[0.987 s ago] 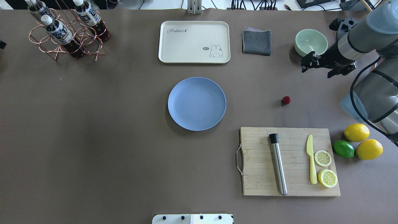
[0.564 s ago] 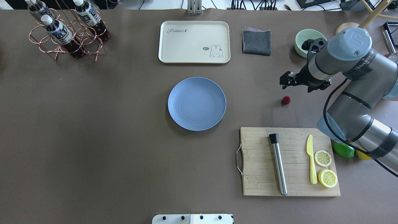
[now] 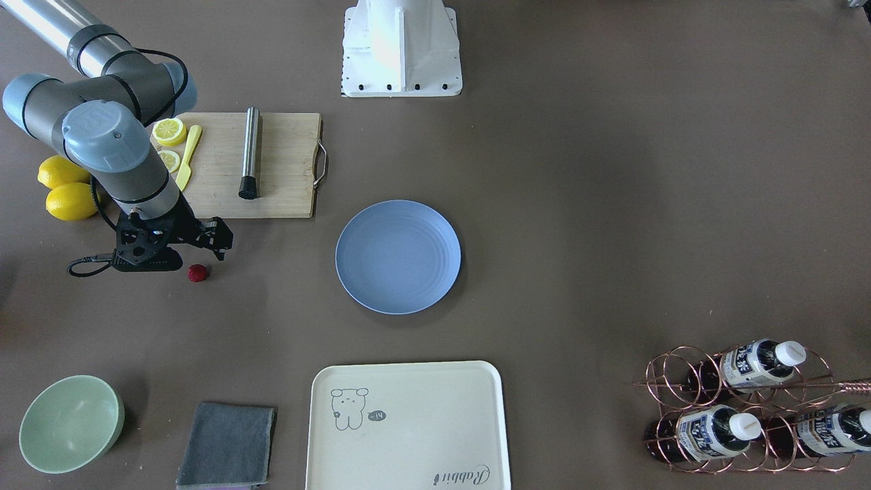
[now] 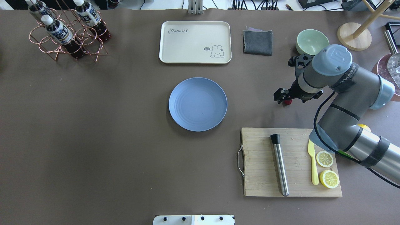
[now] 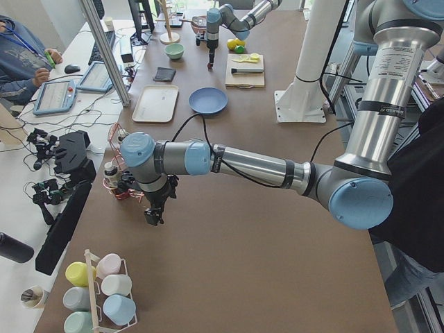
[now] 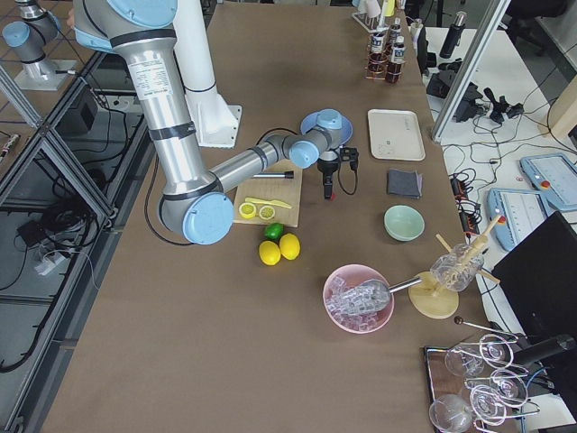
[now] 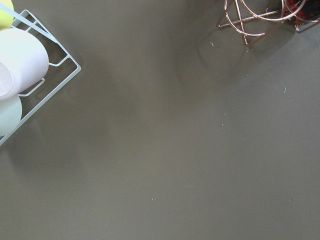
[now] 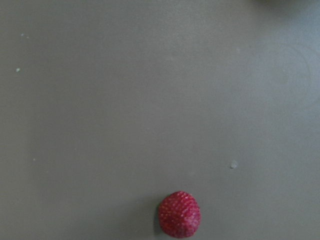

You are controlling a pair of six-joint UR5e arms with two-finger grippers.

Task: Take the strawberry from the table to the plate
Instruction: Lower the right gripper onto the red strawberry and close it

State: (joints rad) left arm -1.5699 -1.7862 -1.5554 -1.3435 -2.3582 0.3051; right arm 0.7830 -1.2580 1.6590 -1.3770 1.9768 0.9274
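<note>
- Counter (image 4: pixel 93 140) is spreading wide and grey-brown under everything. It is offering a bare lane between the strawberry (image 3: pixel 198 273) and the plate (image 4: pixel 197 104), with nothing standing in that stretch.
- Right arm (image 4: pixel 343 81) is bending over the counter's right side, its wrist hanging above the strawberry. The right jaws are looking parted and are holding nothing, and in the front-facing view their tips are hovering just beside and above the fruit.
- Left arm (image 5: pixel 243 163) is hanging high near the copper bottle rack (image 4: pixel 67 31), well apart from the work. The left jaws are parted wide.
- Cutting board (image 4: pixel 259 175) is lying near the strawberry on the robot's side. Its edge is bounding the room there, so a straight-down approach is looking safest.
- The plate is sitting empty mid-counter, well apart from the strawberry. Its shallow rim is probably asking for only a small lift to clear.
- Pale-green bowl (image 4: pixel 312 42) is standing on the strawberry's far side, near but not touching.
- The strawberry is resting on the counter between bowl and board, low in the right wrist view.
  - It is probably light, soft and easily bruised, and bumpy enough not to slip.
  - Taking it across its widest middle with a gentle squeeze is looking wisest.
  - A hard pinch could crush it, and an off-centre one could roll it away.
</note>
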